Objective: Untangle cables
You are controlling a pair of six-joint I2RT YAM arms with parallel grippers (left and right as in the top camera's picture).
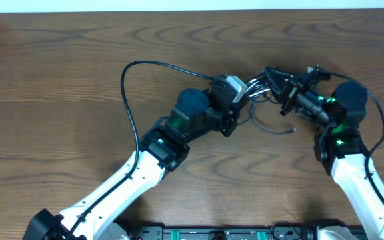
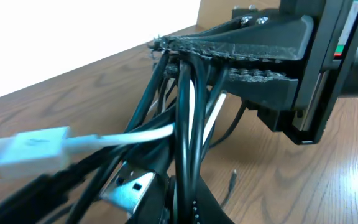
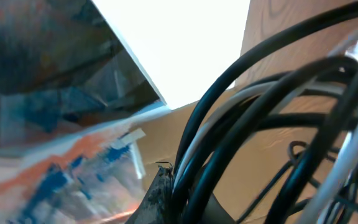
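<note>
Left claw is clamped down tight, jaws narrow, and it looks to be biting the near end of the cables, just beside the right claw. That right claw is pinched shut too. The left wrist view shows its ridged fingers squeezing a fistful of black and white strands!

So both claws are on one bundle, which hangs stretched between them, lifted off the counter.

Beside the left claw, a white USB plug juts toward the camera. A metal USB plug sits lower, on a black cord. One thin black strand droops from the right claw above the counter, ending in a small plug.

How far along? Barely started, by my reading. Black and white cords run side by side through the right claw, crossing and looping. Neither lies apart on its own. The whole separation is left: pull the ends apart, free one cord, lay each down alone.

Any writing? None I can read. No brand shows on the plugs, and the blurred orange-and-blue patch left of the right claw's fingertip gives no letters.
</note>
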